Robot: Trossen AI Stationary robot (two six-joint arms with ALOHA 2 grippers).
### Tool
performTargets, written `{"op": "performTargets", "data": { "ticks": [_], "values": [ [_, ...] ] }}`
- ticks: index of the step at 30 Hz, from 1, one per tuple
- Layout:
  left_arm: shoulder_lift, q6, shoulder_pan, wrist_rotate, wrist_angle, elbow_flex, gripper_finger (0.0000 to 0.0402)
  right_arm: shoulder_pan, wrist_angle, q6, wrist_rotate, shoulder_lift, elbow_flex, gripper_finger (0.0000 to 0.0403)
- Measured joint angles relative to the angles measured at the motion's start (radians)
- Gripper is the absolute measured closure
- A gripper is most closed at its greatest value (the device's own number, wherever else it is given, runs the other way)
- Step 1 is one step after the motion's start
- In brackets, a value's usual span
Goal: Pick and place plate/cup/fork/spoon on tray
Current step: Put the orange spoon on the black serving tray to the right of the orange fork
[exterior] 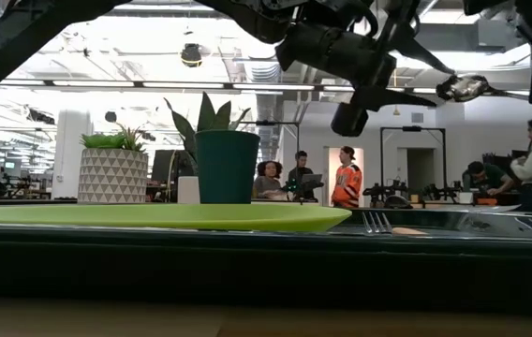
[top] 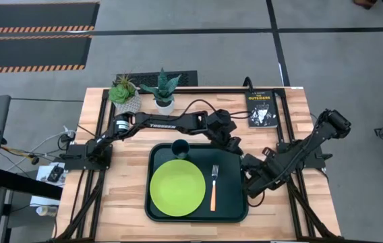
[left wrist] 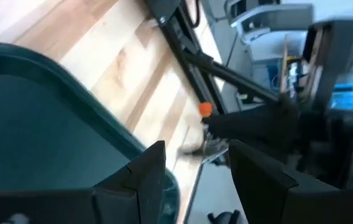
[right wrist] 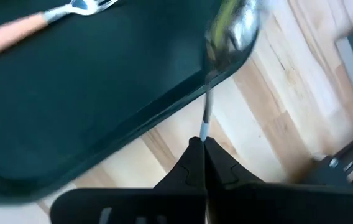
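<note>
The dark green tray [top: 235,202] lies mid-table. On it are the lime-green plate [top: 177,187], the dark teal cup [top: 181,148] at its far side, and the orange-handled fork [top: 214,185] right of the plate. My right gripper [top: 249,178] is at the tray's right edge, shut on the spoon [right wrist: 232,31]. The spoon's silver bowl hangs over the tray's rim [right wrist: 164,118]. My left gripper [top: 234,144] is open and empty above the tray's far right corner [left wrist: 102,137]. My right gripper pinches the spoon's thin metal neck [right wrist: 206,124] between its two fingertips [right wrist: 192,155]. The spoon sticks out roughly level, crosswise to the fingers. The fingers hide the handle. The spoon is lifted clear, its bowl [exterior: 461,87] well above the tray.
Two potted plants in white pots [top: 125,96] [top: 163,91] and a black book [top: 261,108] stand along the table's far edge. Bare wood [top: 121,196] lies left and right of the tray. People [exterior: 346,178] stand in the room beyond the table.
</note>
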Motion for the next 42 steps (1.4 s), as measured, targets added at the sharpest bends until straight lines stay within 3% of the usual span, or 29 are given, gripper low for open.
{"op": "performTargets", "data": {
  "ticks": [9,19,42],
  "values": [
    [0.0,-0.028,-0.001,0.019,0.034,0.0,0.0239,0.004,-0.059,-0.151,0.046,0.0,0.0,0.0401],
    [0.0,-0.039,-0.001,0.019,0.03,0.0,0.0239,-0.005,-0.114,-0.102,0.079,0.0,0.0,0.0401],
    [0.0,-0.062,-0.002,-0.016,0.041,0.0,0.0239,-0.005,-0.121,-0.159,0.098,0.0,0.0,0.0401]
  ]
}}
